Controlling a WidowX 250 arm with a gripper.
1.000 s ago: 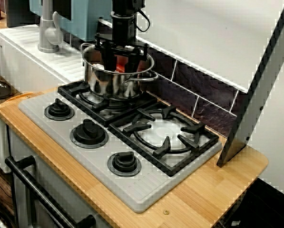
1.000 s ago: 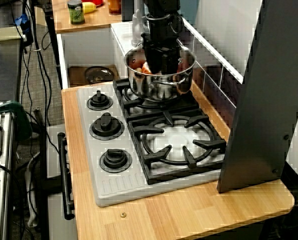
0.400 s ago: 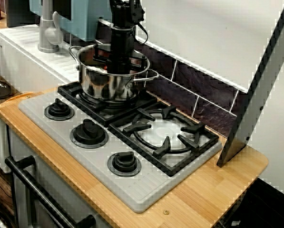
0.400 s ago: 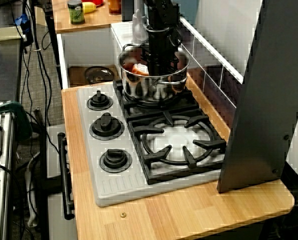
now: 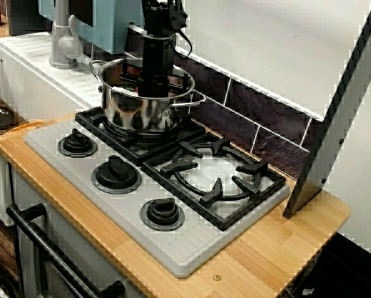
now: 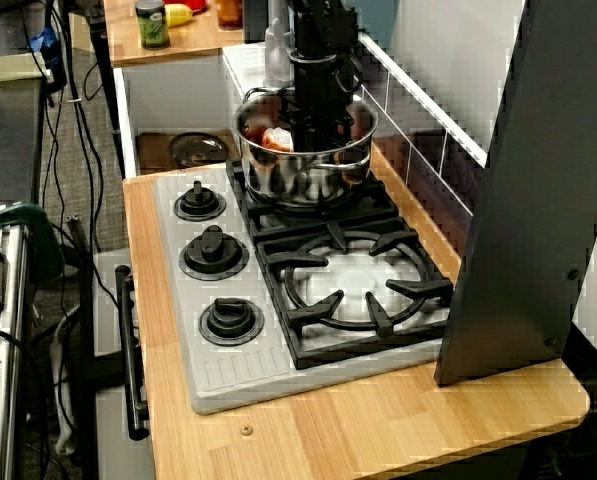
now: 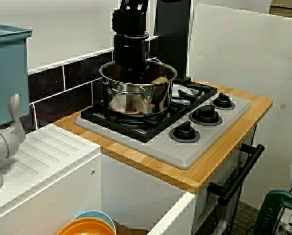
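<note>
A shiny steel pot with two side handles stands on the back-left burner of the black stove grate. My black gripper reaches straight down into the pot. Its fingertips are below the rim, hidden by the pot's wall and by the wrist, so I cannot tell how the jaws stand. In the view from the stove's end, a red and white thing lies in the pot beside the gripper. In the view from the sink side, a tan thing shows at the pot's right.
The right burner is bare. Three black knobs line the grey front panel. A grey board leans at the counter's right end. A faucet and white drainboard are at the left, with a lid lying in the sink.
The gripper has turned at the wrist and sunk deeper into the pot. The pot has slid a little to the left on the grate.
</note>
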